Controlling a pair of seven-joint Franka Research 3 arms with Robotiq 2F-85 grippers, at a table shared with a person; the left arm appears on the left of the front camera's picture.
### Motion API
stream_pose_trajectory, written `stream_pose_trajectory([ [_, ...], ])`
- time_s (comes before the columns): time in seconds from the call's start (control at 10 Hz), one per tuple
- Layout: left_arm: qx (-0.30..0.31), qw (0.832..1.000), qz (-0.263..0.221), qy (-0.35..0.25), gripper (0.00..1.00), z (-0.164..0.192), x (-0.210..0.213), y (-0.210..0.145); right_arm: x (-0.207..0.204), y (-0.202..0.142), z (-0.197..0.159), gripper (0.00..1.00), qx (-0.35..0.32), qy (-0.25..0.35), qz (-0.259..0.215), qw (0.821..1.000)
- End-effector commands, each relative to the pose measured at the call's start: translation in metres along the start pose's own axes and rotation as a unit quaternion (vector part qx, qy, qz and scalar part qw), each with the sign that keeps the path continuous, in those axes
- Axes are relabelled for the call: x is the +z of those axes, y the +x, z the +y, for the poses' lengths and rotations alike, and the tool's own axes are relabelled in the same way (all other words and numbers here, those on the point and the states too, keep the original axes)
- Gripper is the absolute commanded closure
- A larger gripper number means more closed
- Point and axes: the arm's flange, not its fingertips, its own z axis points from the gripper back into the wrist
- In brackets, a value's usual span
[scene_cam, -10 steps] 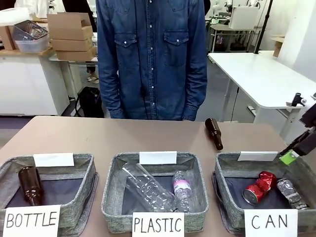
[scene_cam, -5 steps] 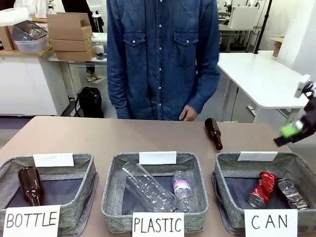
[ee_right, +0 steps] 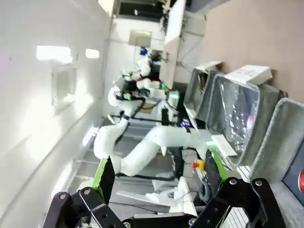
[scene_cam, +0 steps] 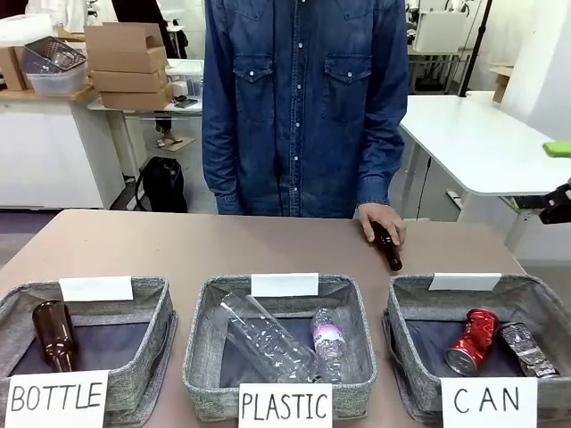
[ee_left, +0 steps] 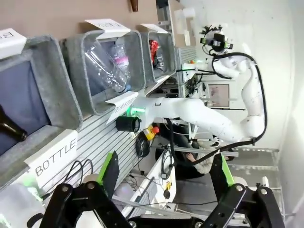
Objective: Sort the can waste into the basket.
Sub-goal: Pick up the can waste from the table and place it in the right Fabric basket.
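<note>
The red can and the silver can lie crushed side by side on the dark floor of the grey basket signed "CAN", at the front right. My right gripper hangs open and empty at the picture's right edge, well above and behind that basket. In the right wrist view its fingers stand wide apart, with the CAN basket's wall at the far right. My left gripper is open and empty off the table; the red can shows far off in its view.
A person in a denim shirt stands at the far side, one hand on a brown glass bottle lying on the table. The PLASTIC basket holds clear bottles. The BOTTLE basket holds one brown bottle.
My right gripper has risen up and to the right, away from the CAN basket. The person has stepped right and laid a hand on the loose brown bottle.
</note>
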Motion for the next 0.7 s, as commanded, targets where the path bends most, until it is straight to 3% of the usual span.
stream_pose_trajectory([
  [0.0, -0.005, 1.0, -0.013, -0.017, 0.0, -0.0018, 0.0063, 0.0003, -0.0068, -0.0004, 0.0, 0.0, 0.032, -0.031, 0.044, 0.998],
  [0.6, -0.005, 1.0, -0.013, -0.017, 0.0, -0.0018, 0.0063, 0.0003, -0.0068, -0.0004, 0.0, 0.0, 0.032, -0.031, 0.044, 0.998],
])
